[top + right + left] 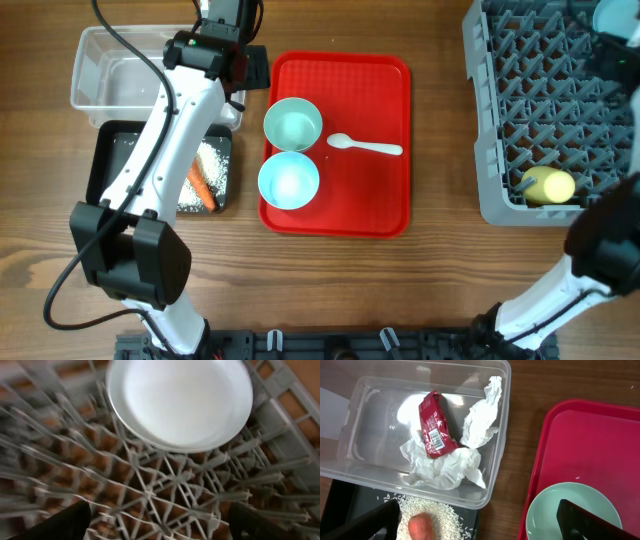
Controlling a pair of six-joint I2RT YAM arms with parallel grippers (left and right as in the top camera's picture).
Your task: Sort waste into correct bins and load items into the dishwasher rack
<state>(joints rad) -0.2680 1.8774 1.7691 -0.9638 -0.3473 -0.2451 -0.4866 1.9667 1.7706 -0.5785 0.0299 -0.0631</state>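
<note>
Your left gripper (480, 522) and right gripper (160, 525) gape wide, empty; pinch the mint-green bowl (542, 520) at its rim: light, rigid, slippery.

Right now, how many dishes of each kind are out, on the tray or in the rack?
Bowls: 2
Plate: 1
Cup: 1
Spoon: 1
Total: 5
</note>
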